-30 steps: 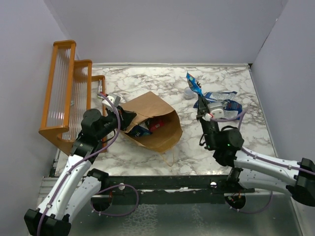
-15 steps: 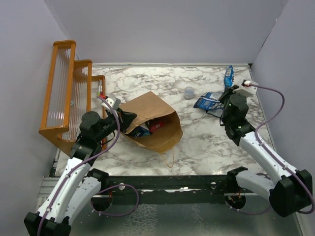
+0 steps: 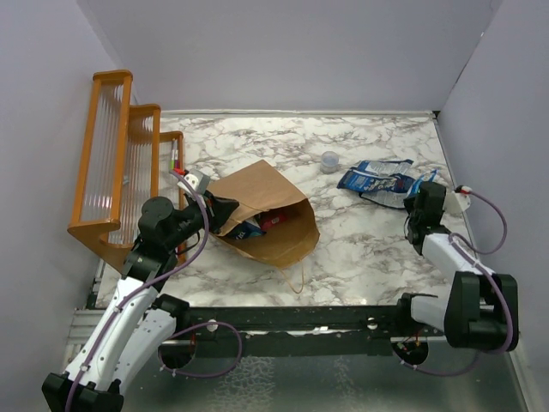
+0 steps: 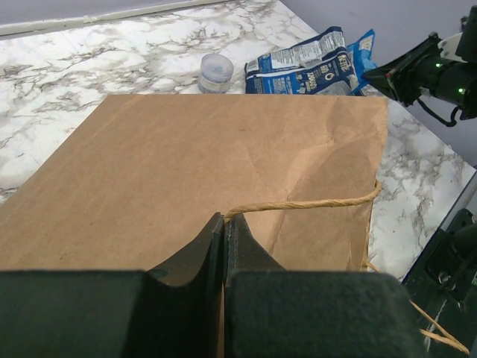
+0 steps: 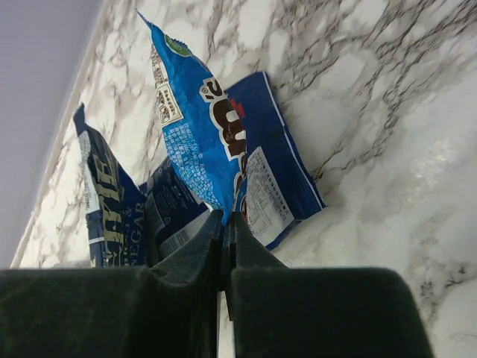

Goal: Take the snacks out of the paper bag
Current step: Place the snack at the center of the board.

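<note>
- table [image 3: 377,249]: white marble-look top
- paper bag [image 3: 266,193] on its side, ctr-left
- blue snack packets [image 3: 377,178] far right, overlapping
- clear cup [image 3: 329,160] near them
- orange rack [image 3: 120,163], left edge

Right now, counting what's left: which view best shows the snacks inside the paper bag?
Top external: it looks into the paper bag at blue and red snacks. Left wrist shows only the bag's outside; right wrist, only unpacked packets.

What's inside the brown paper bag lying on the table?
At the open mouth of the paper bag you can see a blue packet and a red packet. The bag's brown top side covers everything deeper in, so more snacks there would be hidden.
</note>
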Controlling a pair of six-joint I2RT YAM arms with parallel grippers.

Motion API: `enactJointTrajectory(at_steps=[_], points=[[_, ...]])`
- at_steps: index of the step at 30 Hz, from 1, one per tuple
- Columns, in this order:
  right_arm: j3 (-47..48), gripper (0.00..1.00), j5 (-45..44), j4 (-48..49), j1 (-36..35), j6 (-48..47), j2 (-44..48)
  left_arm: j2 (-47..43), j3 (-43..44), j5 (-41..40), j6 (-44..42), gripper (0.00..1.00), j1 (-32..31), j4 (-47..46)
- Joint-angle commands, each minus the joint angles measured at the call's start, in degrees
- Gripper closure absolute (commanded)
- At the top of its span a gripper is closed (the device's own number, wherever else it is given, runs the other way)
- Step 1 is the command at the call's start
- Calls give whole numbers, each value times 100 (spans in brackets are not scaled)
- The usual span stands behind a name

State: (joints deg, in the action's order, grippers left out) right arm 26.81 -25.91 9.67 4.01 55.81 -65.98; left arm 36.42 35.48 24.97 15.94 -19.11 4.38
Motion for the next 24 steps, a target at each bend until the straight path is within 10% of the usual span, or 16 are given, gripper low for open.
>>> enactJointTrajectory(at_steps=[1, 7, 13, 20, 24], points=[[104, 99, 1259, 900, 152, 278, -640, -87, -38, 126, -21, 100, 33, -97], [230, 97, 2336, 1339, 161, 149, -1422, -113, -42, 149, -23, 100, 35, -72], [74, 53, 1772, 1185, 161, -254, -975, -121, -52, 153, -27, 100, 31, -61], [699, 54, -477, -1175, 161, 318, 44, -50, -50, 199, -27, 100, 39, -78], [750, 51, -163, -884, 161, -31, 468, -24, -53, 202, -21, 100, 35, -82]])
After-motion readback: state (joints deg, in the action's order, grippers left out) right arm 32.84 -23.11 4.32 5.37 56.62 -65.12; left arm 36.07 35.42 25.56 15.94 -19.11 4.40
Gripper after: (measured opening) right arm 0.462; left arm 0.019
